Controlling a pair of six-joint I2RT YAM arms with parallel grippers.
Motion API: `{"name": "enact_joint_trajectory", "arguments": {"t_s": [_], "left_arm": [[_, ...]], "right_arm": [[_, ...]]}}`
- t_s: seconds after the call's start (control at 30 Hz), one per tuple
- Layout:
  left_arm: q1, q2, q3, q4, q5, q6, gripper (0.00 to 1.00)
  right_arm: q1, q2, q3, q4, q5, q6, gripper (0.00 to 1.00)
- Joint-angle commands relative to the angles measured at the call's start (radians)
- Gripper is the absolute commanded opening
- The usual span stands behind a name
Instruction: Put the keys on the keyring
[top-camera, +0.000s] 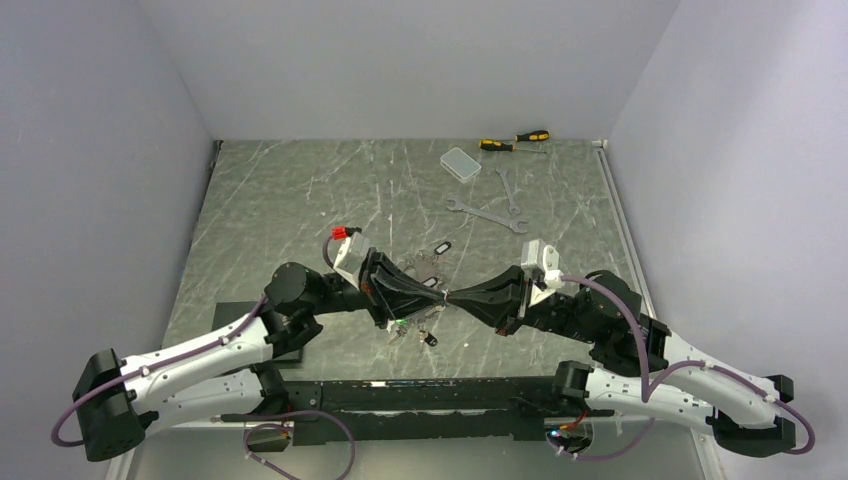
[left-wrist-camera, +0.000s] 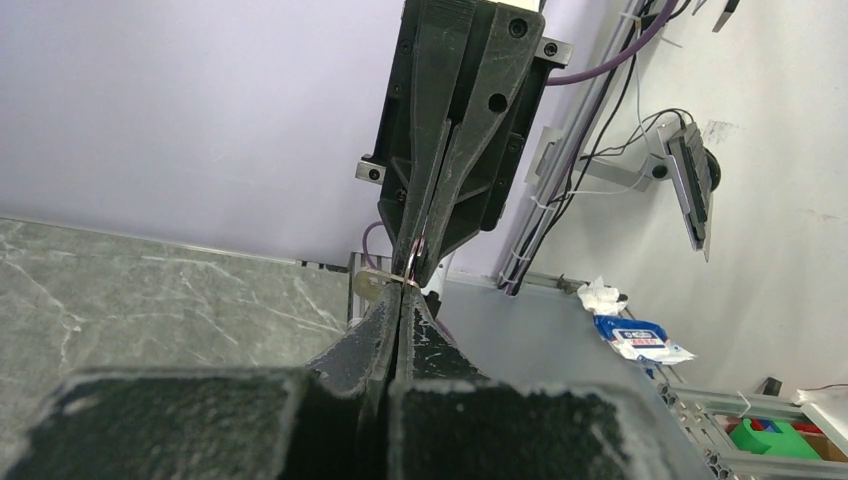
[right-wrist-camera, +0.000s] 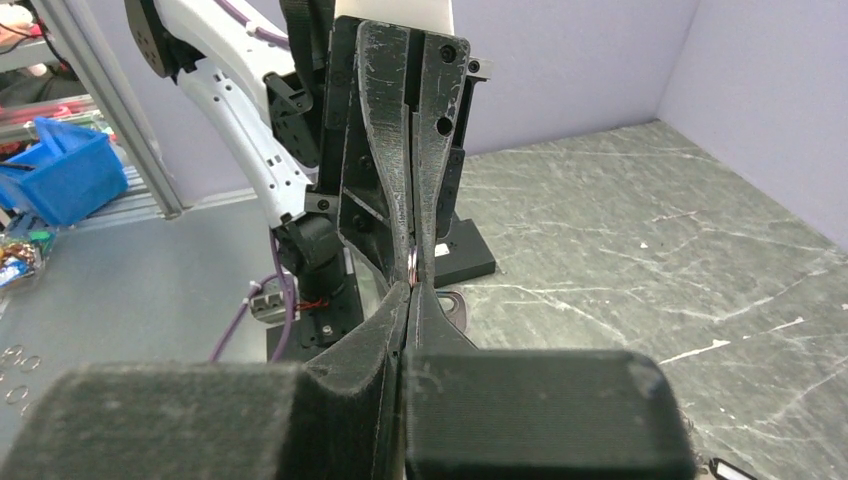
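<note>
Left claw (top-camera: 438, 296), clamped on a small silver metal key (left-wrist-camera: 372, 283), faced right claw (top-camera: 458, 298) pinching the thin silver wire keyring (left-wrist-camera: 415, 255), apparently mid-threading; the next move demanded fine alignment.

keyring (right-wrist-camera: 412, 266) mostly hidden, loose keys (top-camera: 430, 339) too small to tell

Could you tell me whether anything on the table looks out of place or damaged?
Nothing stands out. The left gripper and right gripper meet tip to tip, both shut, above loose keys; the wrenches lie flat near the back, just right of centre.
</note>
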Motion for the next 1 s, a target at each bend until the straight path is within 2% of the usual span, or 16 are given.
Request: {"name": "enact_joint_trajectory", "arguments": {"t_s": [0.0,0.07,0.17,0.33,0.4,0.53,0.73,0.97], "left_arm": [[-0.004,-0.015,0.039,-0.029,-0.001,0.031,0.00],[-0.004,-0.020,0.045,-0.063,-0.006,0.041,0.00],[-0.004,-0.030,0.052,-0.114,-0.013,0.060,0.11],[-0.003,-0.056,0.065,-0.222,-0.032,0.098,0.52],[-0.004,-0.078,0.070,-0.278,-0.051,0.120,0.61],[-0.003,-0.139,0.091,-0.470,-0.195,0.150,0.80],[-0.004,-0.127,0.161,-0.829,-0.490,0.222,0.84],[-0.004,0.076,0.182,-1.011,-0.745,0.212,0.81]], "right_arm": [[0.005,0.013,0.031,0.027,-0.004,-0.005,0.00],[0.005,0.007,0.024,0.024,0.001,-0.003,0.00],[0.005,-0.004,0.011,0.021,0.012,-0.001,0.00],[0.005,-0.030,-0.006,0.008,0.015,-0.006,0.00],[0.005,-0.040,-0.010,-0.007,0.025,-0.008,0.00],[0.005,-0.061,-0.020,-0.050,0.087,0.002,0.00],[0.005,-0.089,-0.068,-0.117,0.296,0.073,0.00],[0.005,-0.111,-0.109,-0.193,0.513,0.136,0.00]]}}
